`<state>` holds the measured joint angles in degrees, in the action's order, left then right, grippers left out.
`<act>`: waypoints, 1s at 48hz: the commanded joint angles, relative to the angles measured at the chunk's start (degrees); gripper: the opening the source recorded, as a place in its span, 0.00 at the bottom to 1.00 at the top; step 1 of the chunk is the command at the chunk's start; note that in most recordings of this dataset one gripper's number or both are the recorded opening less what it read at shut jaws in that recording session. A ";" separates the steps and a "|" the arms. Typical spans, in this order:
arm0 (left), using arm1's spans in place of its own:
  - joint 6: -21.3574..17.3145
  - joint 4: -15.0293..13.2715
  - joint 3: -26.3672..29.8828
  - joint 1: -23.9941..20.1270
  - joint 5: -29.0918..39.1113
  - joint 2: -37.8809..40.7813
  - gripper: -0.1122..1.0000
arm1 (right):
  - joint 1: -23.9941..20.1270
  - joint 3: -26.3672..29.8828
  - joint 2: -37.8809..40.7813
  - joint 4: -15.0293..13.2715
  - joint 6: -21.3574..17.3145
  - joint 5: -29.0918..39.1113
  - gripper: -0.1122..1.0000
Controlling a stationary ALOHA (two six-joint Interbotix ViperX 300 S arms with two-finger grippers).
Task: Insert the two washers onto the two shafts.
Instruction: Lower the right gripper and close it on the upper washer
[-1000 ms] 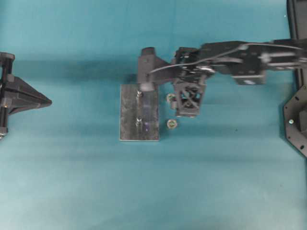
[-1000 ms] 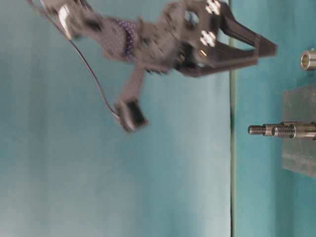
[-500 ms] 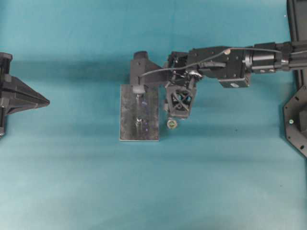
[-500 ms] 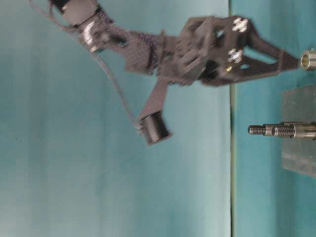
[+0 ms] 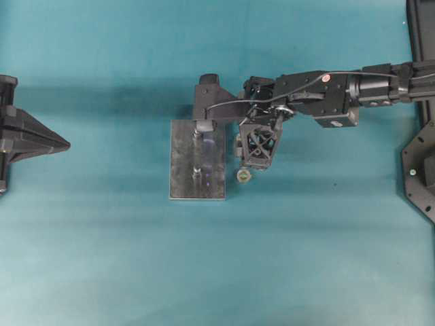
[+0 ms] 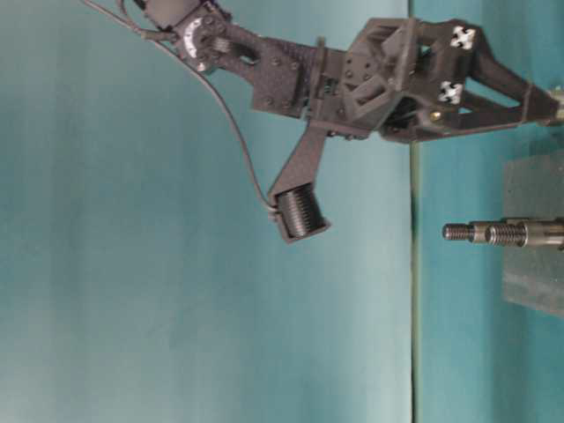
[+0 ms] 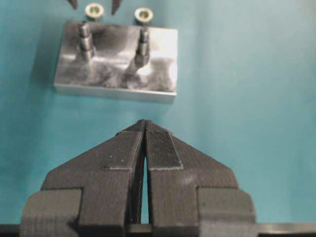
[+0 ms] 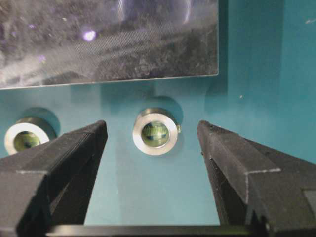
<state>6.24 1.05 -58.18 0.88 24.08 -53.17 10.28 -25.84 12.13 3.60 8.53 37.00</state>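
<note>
A metal plate [image 5: 182,163] carries two upright shafts [image 5: 197,134] [image 5: 196,172]. Two silver washers lie flat on the cloth beside it. My right gripper [image 8: 152,127] is open and lowered to the table. Its fingers [image 8: 84,148] stand on either side of one washer [image 8: 155,131] without touching it. The other washer [image 8: 27,137] [image 5: 242,176] lies free just outside the left-hand finger. From the left wrist view the two black fingertips straddle that same washer [image 7: 94,10]. My left gripper [image 7: 144,123] is shut and empty, far from the plate [image 7: 116,69].
The right arm [image 5: 326,95] reaches in from the right. Its wrist camera [image 5: 207,95] hangs over the plate's far end. Bare teal cloth [image 5: 224,258] spreads all around. A black frame [image 5: 418,170] stands at the right edge.
The right gripper has come down from above the table until its open fingertips flank the washer farther from the front. The left arm has stayed still.
</note>
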 commanded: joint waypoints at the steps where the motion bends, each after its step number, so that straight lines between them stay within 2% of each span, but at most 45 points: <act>1: 0.09 0.26 0.70 0.09 -0.18 0.26 0.10 | 0.18 0.00 -0.88 0.09 -0.88 -0.97 0.81; 28: 0.09 0.18 0.62 0.18 -0.26 0.35 0.10 | 0.09 -0.79 -0.70 0.09 -1.23 -2.11 0.77; 48: 0.09 0.18 0.53 0.09 -0.26 0.26 0.10 | -1.32 -0.79 -0.18 0.09 -3.25 -2.02 0.45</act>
<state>6.24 1.14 -58.27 0.97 24.08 -53.17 9.49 -27.07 12.92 3.52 6.06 35.16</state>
